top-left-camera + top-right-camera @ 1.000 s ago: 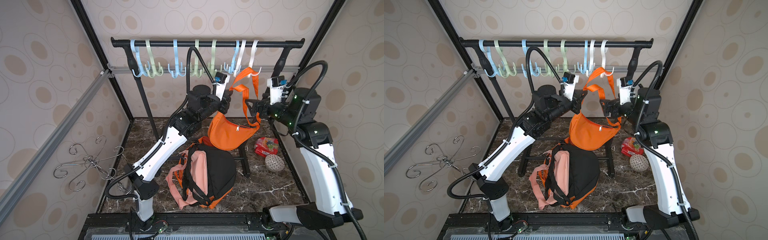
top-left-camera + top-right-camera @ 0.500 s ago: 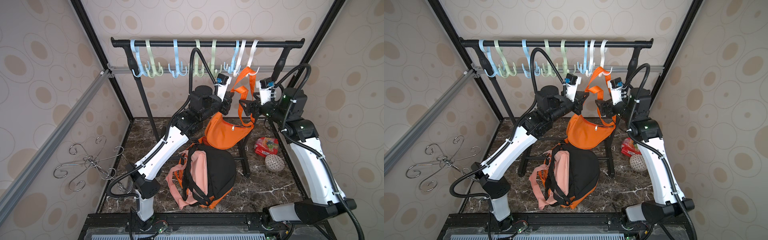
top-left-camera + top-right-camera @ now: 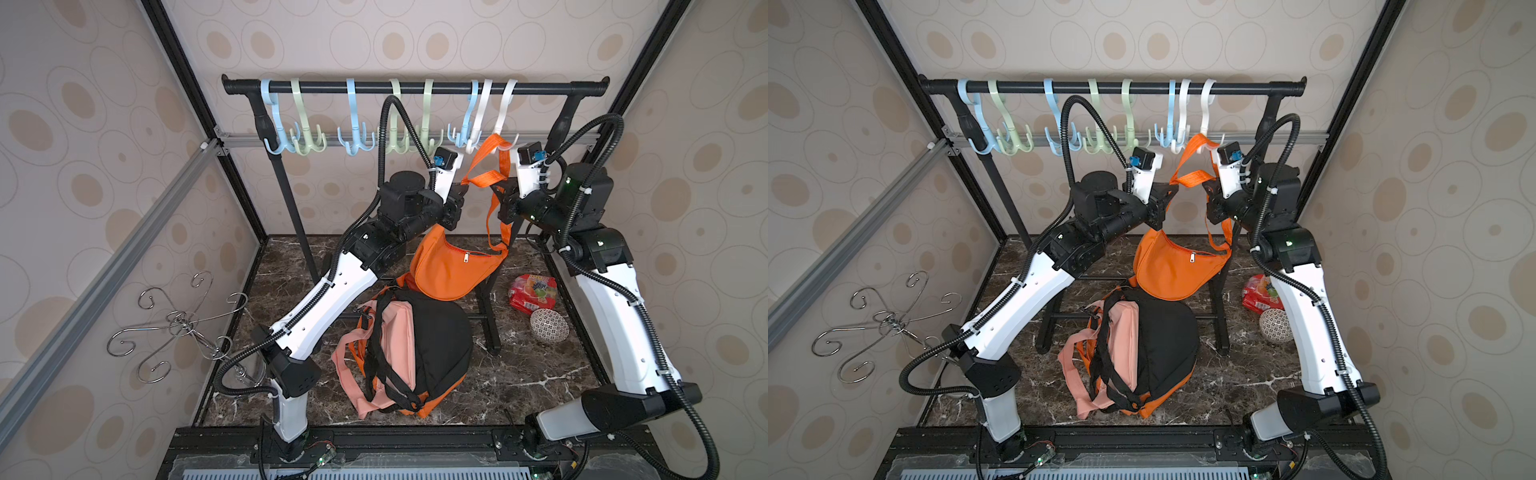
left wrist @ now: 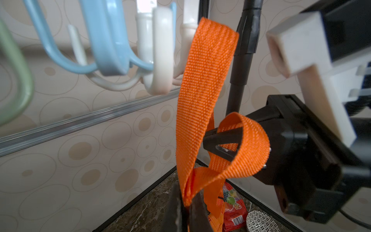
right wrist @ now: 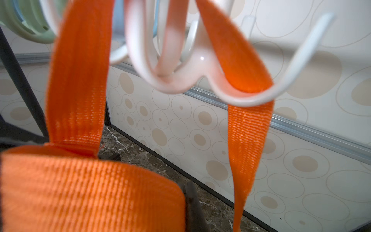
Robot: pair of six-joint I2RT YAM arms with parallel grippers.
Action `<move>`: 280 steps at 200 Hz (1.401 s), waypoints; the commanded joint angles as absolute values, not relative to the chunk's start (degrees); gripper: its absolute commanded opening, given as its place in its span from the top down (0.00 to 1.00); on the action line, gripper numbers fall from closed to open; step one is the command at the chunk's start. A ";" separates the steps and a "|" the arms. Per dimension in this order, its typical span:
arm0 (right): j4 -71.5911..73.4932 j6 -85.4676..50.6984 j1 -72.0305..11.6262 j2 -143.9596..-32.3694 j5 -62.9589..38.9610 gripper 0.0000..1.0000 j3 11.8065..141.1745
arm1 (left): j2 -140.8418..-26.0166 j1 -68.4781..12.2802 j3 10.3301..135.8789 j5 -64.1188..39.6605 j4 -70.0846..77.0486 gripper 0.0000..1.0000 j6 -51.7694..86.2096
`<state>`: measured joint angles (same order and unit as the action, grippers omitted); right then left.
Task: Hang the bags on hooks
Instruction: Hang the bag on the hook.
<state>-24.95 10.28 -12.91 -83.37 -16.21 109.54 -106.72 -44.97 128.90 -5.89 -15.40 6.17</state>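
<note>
- bag (image 3: 453, 270): we see solid bright orange, with a silver zip pull (image 3: 466, 258).
- strap (image 4: 200, 80): same orange; we read a fine woven rib up close.
- blue hooks (image 3: 355, 120): we mark light blue, plain.
- green hooks (image 3: 306, 137): pale green, plain.
- white hooks (image 5: 192, 68): we see glossy white, tinted pink beside the strap.
- rail (image 3: 415, 87): black.
- backpack (image 3: 436, 345): we note black, with a salmon pink panel and straps and orange at the lower edge.
- floor (image 3: 540, 374): dark brown marble, white veins.
- walls (image 3: 83, 124): we log beige, tan dots inside thin oval rings.
- packet (image 3: 534, 291): red, multicolour fruit print.
- bowl (image 3: 548, 326): we see white with a fine dark pattern.
- wire stand (image 3: 178, 322): shiny silver.
- arms (image 3: 328, 299): white shells, black joints and hoses.
</note>
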 commanded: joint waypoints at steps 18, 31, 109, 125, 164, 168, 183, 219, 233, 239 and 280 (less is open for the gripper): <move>-22.23 9.32 -13.63 -79.16 -13.16 1.00 111.54 | -105.10 -44.39 129.03 -4.36 -14.08 1.00 4.83; -25.58 9.64 -13.71 -81.17 -12.99 1.00 116.97 | -105.11 -44.32 129.10 -4.47 -13.77 1.00 5.14; -35.98 11.10 -15.64 -95.97 -9.33 1.00 145.69 | -108.79 -43.72 136.42 -5.27 -15.67 1.00 7.46; -37.11 11.63 -15.64 -98.66 -7.75 1.00 149.44 | -110.84 -43.42 140.20 -5.69 -18.29 1.00 7.87; -36.50 12.14 -15.65 -102.27 -4.86 1.00 153.05 | -114.55 -42.30 145.97 -6.66 -22.06 1.00 9.40; -36.40 12.26 -15.67 -102.63 -4.77 1.00 153.45 | -114.63 -42.15 146.04 -6.76 -22.06 1.00 9.60; -36.31 12.16 -15.64 -103.97 -4.12 1.00 155.02 | -114.74 -41.39 145.99 -7.45 -21.76 1.00 10.69; -35.32 12.13 -15.64 -105.68 -3.03 1.00 156.25 | -115.11 -38.29 145.86 -14.33 -20.23 1.00 16.50; -34.83 11.99 -17.37 -105.67 -2.94 1.00 156.82 | -115.22 -37.99 145.98 -15.91 -19.50 1.00 17.14; -34.54 11.90 -17.53 -105.61 -2.99 1.00 156.94 | -115.06 -37.98 145.99 -16.51 -19.22 1.00 16.99; -30.83 11.83 -18.63 -104.62 -2.19 1.00 156.71 | -114.67 -37.14 145.94 -19.93 -17.18 1.00 19.35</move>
